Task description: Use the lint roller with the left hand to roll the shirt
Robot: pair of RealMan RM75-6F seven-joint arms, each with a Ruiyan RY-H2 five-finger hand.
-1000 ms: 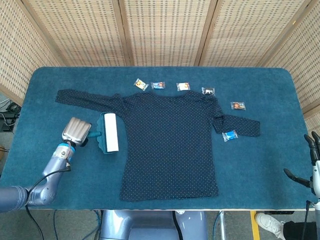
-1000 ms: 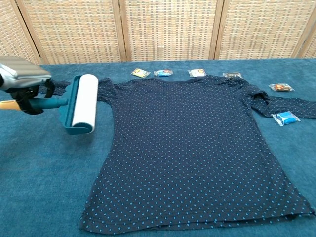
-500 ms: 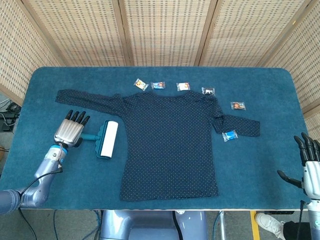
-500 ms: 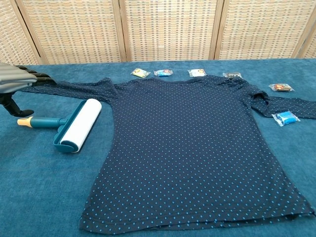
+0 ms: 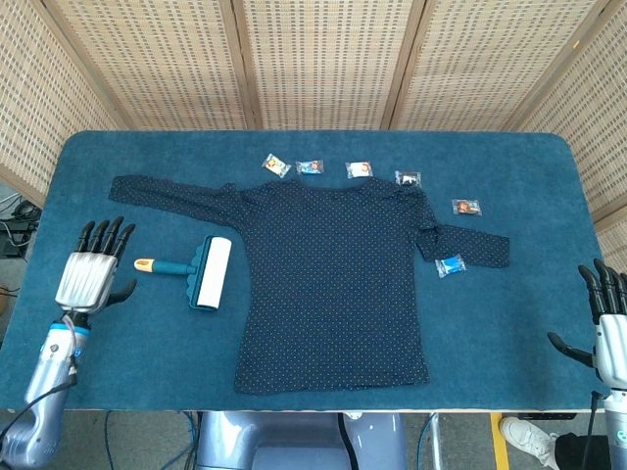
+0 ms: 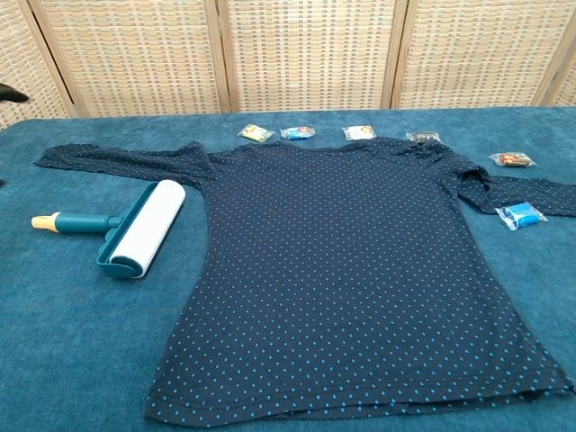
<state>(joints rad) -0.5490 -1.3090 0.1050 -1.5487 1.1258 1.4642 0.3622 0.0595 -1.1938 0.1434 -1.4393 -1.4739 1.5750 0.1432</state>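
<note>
The dark blue dotted shirt (image 5: 333, 279) (image 6: 351, 261) lies flat in the middle of the table, sleeves spread out. A lint roller (image 5: 202, 273) (image 6: 135, 227) with a white roll and a teal handle lies on the cloth just left of the shirt's body, with nothing holding it. My left hand (image 5: 90, 278) hovers open to the left of the handle's yellow tip, fingers spread and apart from it. At the table's right front corner my right hand (image 5: 607, 323) is open and holds nothing. In the chest view only a dark fingertip shows at the left edge.
Several small snack packets (image 5: 359, 169) (image 6: 360, 132) lie in a row beyond the shirt's collar. A blue packet (image 5: 450, 265) (image 6: 520, 214) rests by the right sleeve. The blue table cloth (image 5: 509, 323) ends at a front edge close to both hands.
My left hand let go of the lint roller, which now lies on the table, and the hand drew back to the left and toward the front. The right hand shifted slightly.
</note>
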